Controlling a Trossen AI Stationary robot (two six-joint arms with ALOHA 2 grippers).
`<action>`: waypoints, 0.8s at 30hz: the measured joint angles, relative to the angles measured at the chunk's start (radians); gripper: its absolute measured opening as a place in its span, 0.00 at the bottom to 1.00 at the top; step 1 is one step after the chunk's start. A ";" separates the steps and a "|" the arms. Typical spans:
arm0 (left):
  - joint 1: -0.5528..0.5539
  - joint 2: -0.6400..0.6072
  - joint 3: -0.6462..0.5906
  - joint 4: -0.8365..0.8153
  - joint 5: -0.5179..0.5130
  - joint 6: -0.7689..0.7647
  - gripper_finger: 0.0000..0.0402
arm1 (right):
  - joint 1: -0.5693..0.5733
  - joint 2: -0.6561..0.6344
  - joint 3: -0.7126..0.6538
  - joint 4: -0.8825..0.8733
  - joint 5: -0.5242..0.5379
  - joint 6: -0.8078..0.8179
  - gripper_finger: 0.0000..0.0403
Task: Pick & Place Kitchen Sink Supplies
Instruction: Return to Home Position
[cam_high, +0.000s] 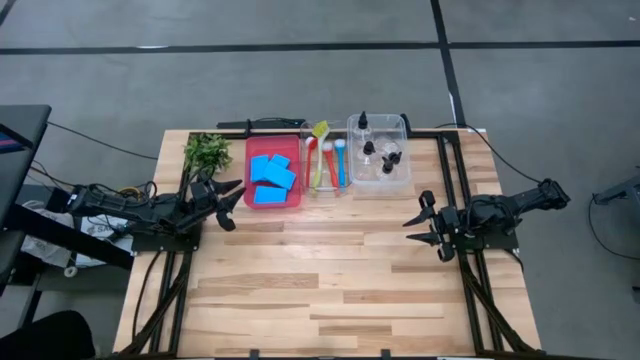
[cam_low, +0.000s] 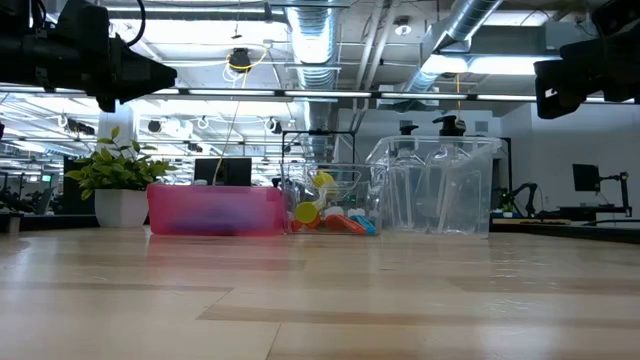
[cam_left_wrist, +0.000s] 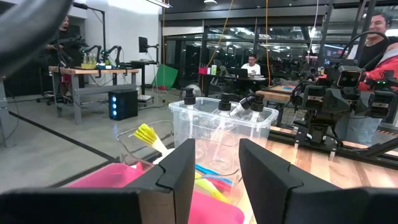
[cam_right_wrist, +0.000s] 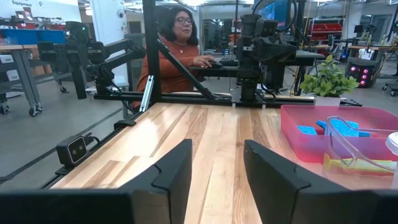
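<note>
Several flat blue sponges (cam_high: 272, 178) lie in the red tray (cam_high: 251, 190) at the table's far side. Red, blue and yellow-green brushes (cam_high: 328, 160) lie in a small clear tray (cam_high: 305, 190) beside it. Small clear bottles with black caps (cam_high: 382, 152) stand in a clear bin (cam_high: 400, 180); they also show in the left wrist view (cam_left_wrist: 219, 118). My left gripper (cam_high: 234, 205) is open and empty, just left of the red tray. My right gripper (cam_high: 422, 222) is open and empty, near the clear bin's right end, toward the table's near side.
A leafy green plant sprig (cam_high: 206, 150) in a white pot stands at the far left. Black rails (cam_high: 450, 170) run along the table's right and far sides. The table's near half is bare wood (cam_high: 320, 290). People sit beyond the table in the wrist views.
</note>
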 joint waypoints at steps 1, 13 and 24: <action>0.000 0.000 0.000 0.000 0.000 0.000 0.31 | 0.000 0.000 0.000 0.000 0.000 0.000 0.34; 0.000 0.000 0.000 0.000 0.000 0.000 0.31 | 0.000 0.000 0.000 0.000 0.000 0.000 0.34; 0.000 0.000 0.000 0.000 0.000 0.000 0.31 | 0.000 0.000 0.000 0.000 0.000 0.000 0.34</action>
